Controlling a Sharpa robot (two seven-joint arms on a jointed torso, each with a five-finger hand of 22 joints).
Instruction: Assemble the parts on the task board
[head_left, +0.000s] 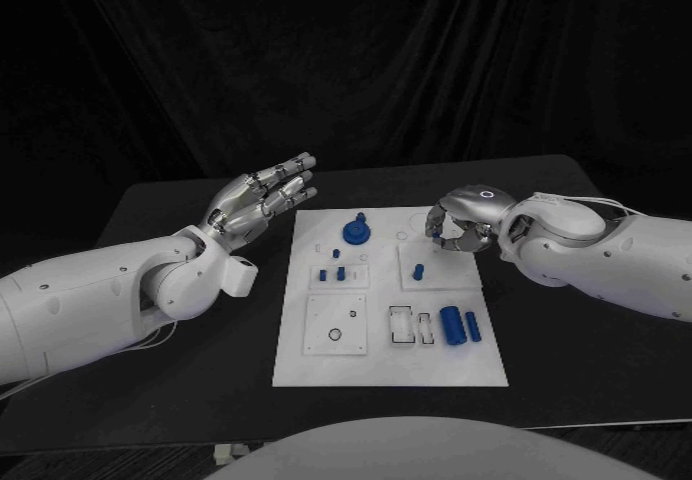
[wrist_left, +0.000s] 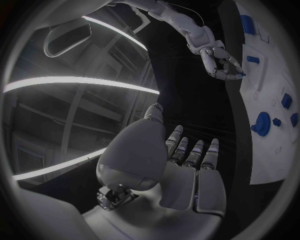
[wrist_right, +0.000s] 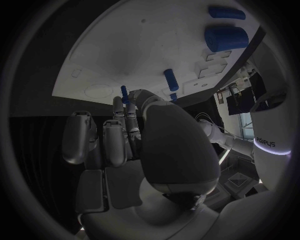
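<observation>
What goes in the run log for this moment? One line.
left hand: open, raised beside task board | right hand: pinching small blue part over board's far right corner

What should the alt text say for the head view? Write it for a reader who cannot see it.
A white task board lies on a black table with small blue parts on it. The right hand hovers, fingers curled, over the board's far right corner; the left hand is raised with fingers spread, beside the board's far left corner.

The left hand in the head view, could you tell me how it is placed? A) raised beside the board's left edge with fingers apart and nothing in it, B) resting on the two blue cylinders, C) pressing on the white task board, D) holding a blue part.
A: the left hand hangs off the task board, its fingers spread and holding nothing.
</observation>
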